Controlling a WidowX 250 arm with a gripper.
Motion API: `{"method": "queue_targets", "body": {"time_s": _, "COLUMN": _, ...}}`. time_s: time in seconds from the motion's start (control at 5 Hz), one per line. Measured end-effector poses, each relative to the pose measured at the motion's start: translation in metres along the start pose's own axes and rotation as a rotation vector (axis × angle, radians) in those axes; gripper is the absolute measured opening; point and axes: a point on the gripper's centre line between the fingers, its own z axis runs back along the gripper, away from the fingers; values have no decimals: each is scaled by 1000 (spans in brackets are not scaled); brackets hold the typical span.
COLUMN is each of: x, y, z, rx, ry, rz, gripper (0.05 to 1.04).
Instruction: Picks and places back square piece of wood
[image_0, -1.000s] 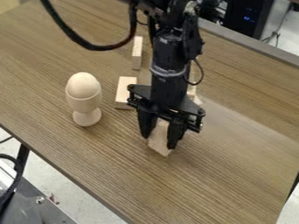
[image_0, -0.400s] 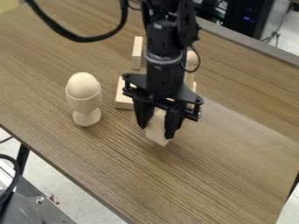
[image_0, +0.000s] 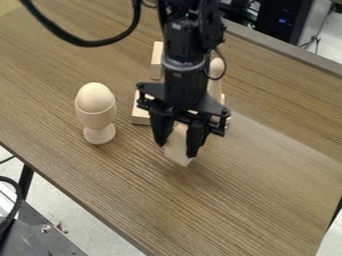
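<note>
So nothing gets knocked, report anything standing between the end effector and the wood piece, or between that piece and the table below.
Nothing visible stands in the way: the end effector grips the wood piece, and no object shows between it and the table. The exact put-back spot is unclear.

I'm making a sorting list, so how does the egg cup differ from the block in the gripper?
The egg cup is rounded with a narrower stem, while the block has flat faces. The egg cup stands upright on the table; the block is held by the gripper. Both look like pale, plain wood.
</note>
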Motion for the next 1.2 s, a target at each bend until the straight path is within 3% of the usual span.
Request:
{"method": "queue_targets", "body": {"time_s": 0.2, "x": -3, "y": 14, "z": -5, "rx": 18, "ry": 9, "rz": 42, "gripper": 550}}
{"method": "queue_targets", "body": {"time_s": 0.4, "x": -5, "y": 33, "z": -9, "rx": 1, "ry": 15, "rz": 128, "gripper": 550}}
{"method": "queue_targets", "body": {"time_s": 0.8, "x": -9, "y": 36, "z": -10, "rx": -6, "ry": 33, "rz": 176, "gripper": 602}}
{"method": "queue_targets", "body": {"time_s": 1.0, "x": -11, "y": 35, "z": -8, "rx": -12, "ry": 40, "rz": 186, "gripper": 902}}
{"method": "queue_targets", "body": {"time_s": 1.2, "x": -12, "y": 34, "z": 0, "rx": -20, "ry": 23, "rz": 187, "gripper": 1006}}
